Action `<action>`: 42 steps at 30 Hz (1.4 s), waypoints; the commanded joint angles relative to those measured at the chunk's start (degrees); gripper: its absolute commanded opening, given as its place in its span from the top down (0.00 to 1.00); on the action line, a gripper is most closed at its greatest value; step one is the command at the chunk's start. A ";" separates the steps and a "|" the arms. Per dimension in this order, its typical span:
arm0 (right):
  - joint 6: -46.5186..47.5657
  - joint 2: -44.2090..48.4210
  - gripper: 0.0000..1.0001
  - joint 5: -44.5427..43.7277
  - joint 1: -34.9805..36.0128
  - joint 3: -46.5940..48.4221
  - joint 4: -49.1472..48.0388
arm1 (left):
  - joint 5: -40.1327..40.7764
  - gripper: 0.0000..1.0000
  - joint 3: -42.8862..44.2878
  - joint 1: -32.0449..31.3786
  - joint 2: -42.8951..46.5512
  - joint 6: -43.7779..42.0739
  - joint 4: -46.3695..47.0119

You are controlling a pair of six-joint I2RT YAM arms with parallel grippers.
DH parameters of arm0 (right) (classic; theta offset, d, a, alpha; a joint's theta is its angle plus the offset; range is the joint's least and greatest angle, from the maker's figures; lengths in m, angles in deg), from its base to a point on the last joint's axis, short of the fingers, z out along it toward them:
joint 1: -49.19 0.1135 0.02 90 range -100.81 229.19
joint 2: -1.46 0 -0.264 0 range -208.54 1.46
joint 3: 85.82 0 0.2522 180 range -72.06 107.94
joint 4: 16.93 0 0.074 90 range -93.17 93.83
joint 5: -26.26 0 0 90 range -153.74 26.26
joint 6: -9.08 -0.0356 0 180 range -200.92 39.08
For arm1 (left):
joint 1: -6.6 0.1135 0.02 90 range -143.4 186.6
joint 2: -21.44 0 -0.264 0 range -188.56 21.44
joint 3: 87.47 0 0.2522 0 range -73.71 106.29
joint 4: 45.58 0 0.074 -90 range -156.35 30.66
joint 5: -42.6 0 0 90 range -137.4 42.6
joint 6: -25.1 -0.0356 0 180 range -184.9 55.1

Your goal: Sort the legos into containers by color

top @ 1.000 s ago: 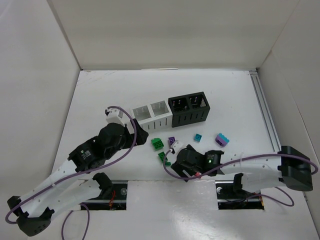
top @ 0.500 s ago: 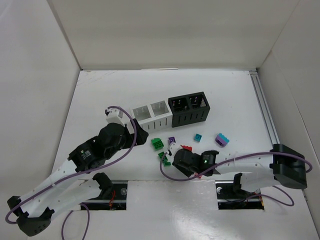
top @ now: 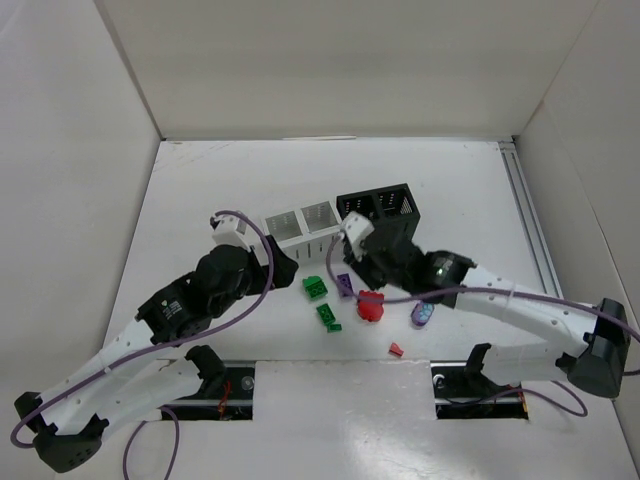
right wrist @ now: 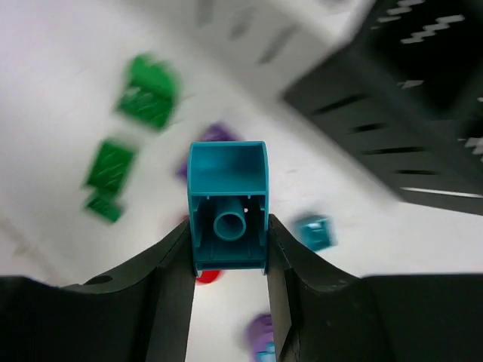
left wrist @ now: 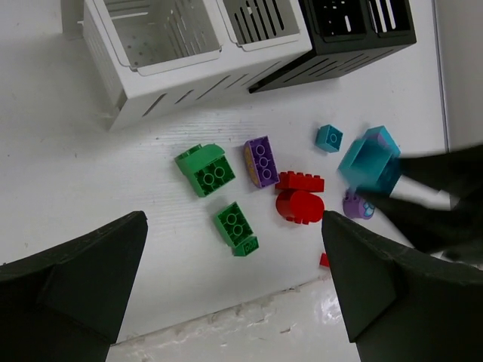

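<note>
My right gripper [right wrist: 228, 241] is shut on a teal lego [right wrist: 227, 207], held off the table with its hollow underside towards the wrist camera. In the top view that gripper [top: 355, 245] sits at the front left corner of the black container [top: 395, 203]. The white container [top: 300, 225] stands left of it. On the table lie loose legos: two green [top: 315, 287] [top: 327, 317], a purple one [top: 344, 284], a red one [top: 370, 305] and a purple-teal one [top: 422, 314]. My left gripper [left wrist: 234, 279] hangs open left of the green and red legos [left wrist: 235, 228] [left wrist: 299, 206], holding nothing.
A small red piece [top: 396, 349] lies near the table's front edge. A small teal lego [left wrist: 328, 138] rests in front of the black container [left wrist: 355, 30]. White walls close in the table on three sides, and a rail [top: 530, 230] runs along the right.
The right gripper closed on the teal lego near the front of the table, lifted it and swung back towards the black container. The left arm stayed put.
</note>
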 commanded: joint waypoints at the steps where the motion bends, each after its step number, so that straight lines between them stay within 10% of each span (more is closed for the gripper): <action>1: 8.81 1.99 0.73 0.28 -10.22 6.08 1.31 | 0.47 0.00 -0.13 -0.11 0.22 -2.24 4.23; 9: 17.96 -4.66 0.73 10.13 -32.19 15.48 -4.76 | -0.76 0.00 2.06 -0.11 -7.59 -6.72 9.06; 19: 20.96 -16.02 0.61 14.44 -38.28 20.15 -7.05 | -7.71 0.00 2.59 -0.11 -14.80 -10.07 12.76; 26: 20.96 -15.24 0.28 13.92 -38.28 19.02 -7.06 | -8.32 0.00 2.07 -0.11 -15.95 -9.54 12.76; 36: 12.54 0.83 0.18 7.34 -32.32 4.89 -2.22 | -5.86 0.00 1.46 -0.64 -13.93 -6.46 10.91; 42: -10.39 15.17 0.17 2.86 -20.30 -16.30 -10.54 | -5.08 0.00 -0.65 -0.64 -11.30 -3.57 9.43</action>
